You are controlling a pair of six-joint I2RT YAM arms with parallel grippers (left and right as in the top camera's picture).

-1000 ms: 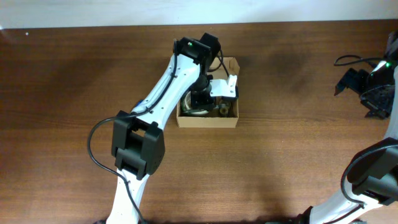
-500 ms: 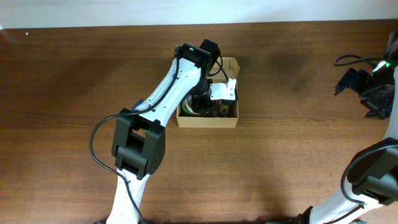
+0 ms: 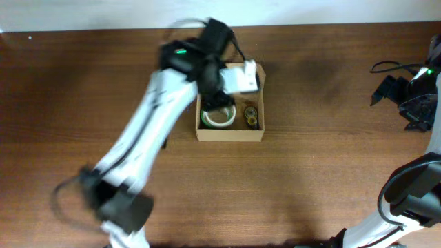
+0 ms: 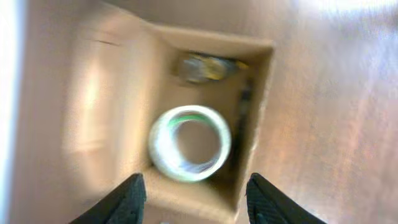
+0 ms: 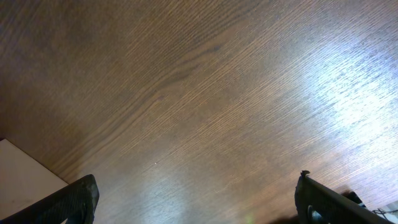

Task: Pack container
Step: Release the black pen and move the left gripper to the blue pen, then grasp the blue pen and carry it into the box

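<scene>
The tan cardboard container point(image 3: 230, 136) stands open at the back middle of the table. A white tape roll with a green edge point(image 3: 219, 116) lies flat in it, with small dark and yellowish items point(image 3: 250, 114) beside it. My left gripper point(image 3: 233, 84) hovers over the box's far part, open and empty, blurred by motion. In the left wrist view the box point(image 4: 102, 93), the roll point(image 4: 160, 146) and the small items point(image 4: 205, 67) lie below the left gripper point(image 4: 199, 202). My right gripper point(image 3: 412, 96) is open at the far right, over bare wood point(image 5: 199, 205).
The table's back edge and a white wall lie just behind the box. Black cables point(image 3: 393, 67) lie by the right arm at the far right.
My left gripper has risen out of the box and the left arm has swung back and to the left. The tape roll now shows uncovered in the box. The right arm has not moved.
</scene>
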